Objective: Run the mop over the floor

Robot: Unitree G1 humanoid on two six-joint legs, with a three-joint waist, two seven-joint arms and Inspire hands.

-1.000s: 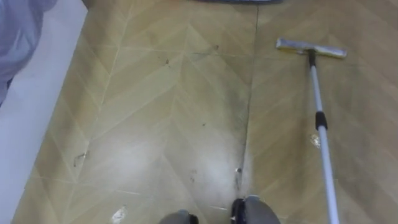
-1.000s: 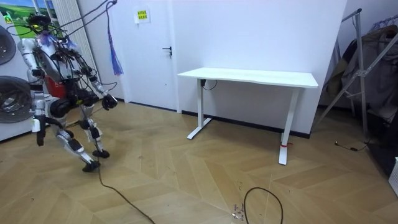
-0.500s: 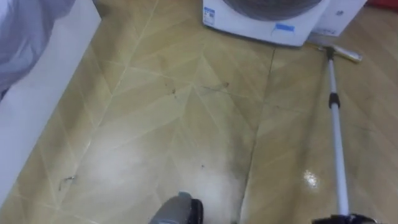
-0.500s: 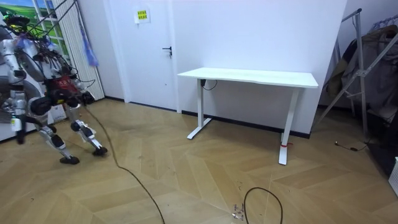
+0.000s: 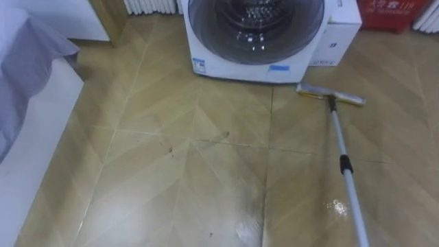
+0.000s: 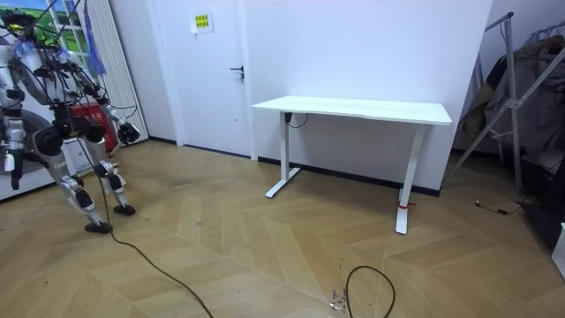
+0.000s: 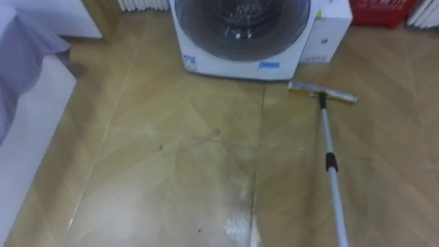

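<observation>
Mop (image 5: 345, 165) flat on floor (image 5: 192, 171), just before washing machine (image 5: 254, 41)

Print: none I can read | washer (image 5: 206, 41): blue stickers (image 5: 279, 68), blurred | red box (image 5: 387, 12): white characters, unclear | door (image 6: 212, 97): yellow sign (image 6: 202, 22), too small

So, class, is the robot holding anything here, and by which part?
It cannot be told. The mop has its head on the floor by the washing machine, and its pole leaves the picture's lower edge.
</observation>
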